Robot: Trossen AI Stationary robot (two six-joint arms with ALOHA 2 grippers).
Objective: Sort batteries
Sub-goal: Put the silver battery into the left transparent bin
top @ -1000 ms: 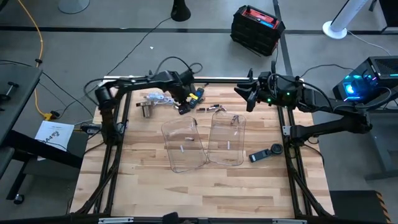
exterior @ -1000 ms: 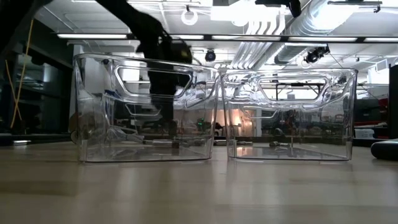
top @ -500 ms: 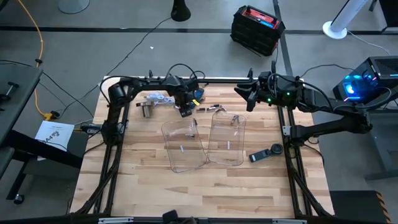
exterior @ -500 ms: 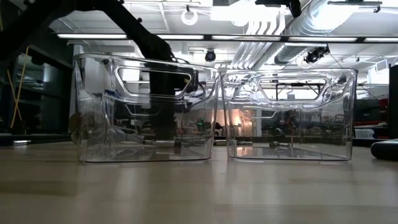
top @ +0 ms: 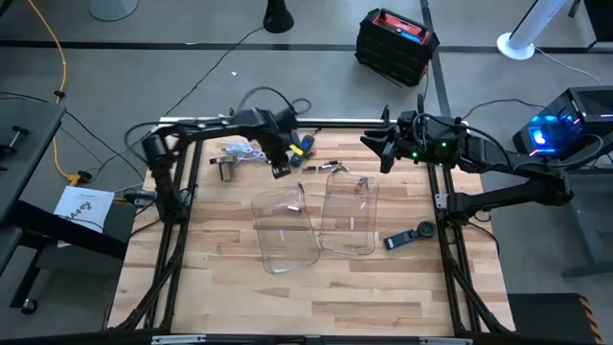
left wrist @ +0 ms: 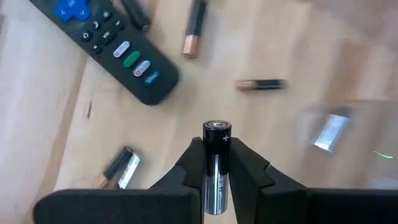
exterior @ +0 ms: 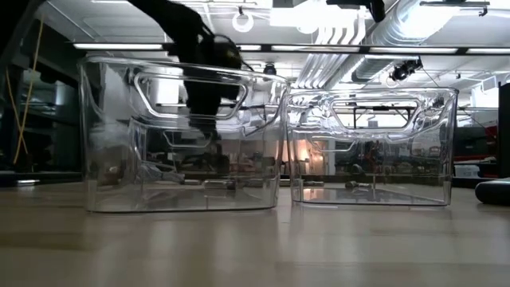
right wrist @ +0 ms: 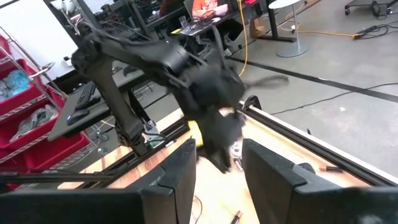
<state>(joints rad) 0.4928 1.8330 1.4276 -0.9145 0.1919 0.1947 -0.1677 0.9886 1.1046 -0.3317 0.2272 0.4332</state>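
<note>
Clearly, the left gripper (left wrist: 214,180) holds a battery (left wrist: 214,168) between its two fingers, which are closed tight on the dark cell with its metal end pointing forward. In the high view this gripper (top: 279,169) hangs over the back part of the table (top: 220,278), just behind the left tray (top: 284,235). Below it on the wood lie more batteries: one with a copper end (left wrist: 193,28), one dark with a copper tip (left wrist: 261,84), and one beside a silvery cell (left wrist: 121,168). A remote (left wrist: 106,46) with a blue button lies near them. Through the blurred wall of the left tray a light cell (left wrist: 329,130) is visible. The right tray (top: 351,216) stands just beside the left one, and each has a small light cell on its floor. A second dark gadget (top: 410,236) lies to the right of the trays. The right gripper (top: 383,151) waits at the back right corner of the table, its fingers (right wrist: 171,180) apart with nothing between them.
</note>
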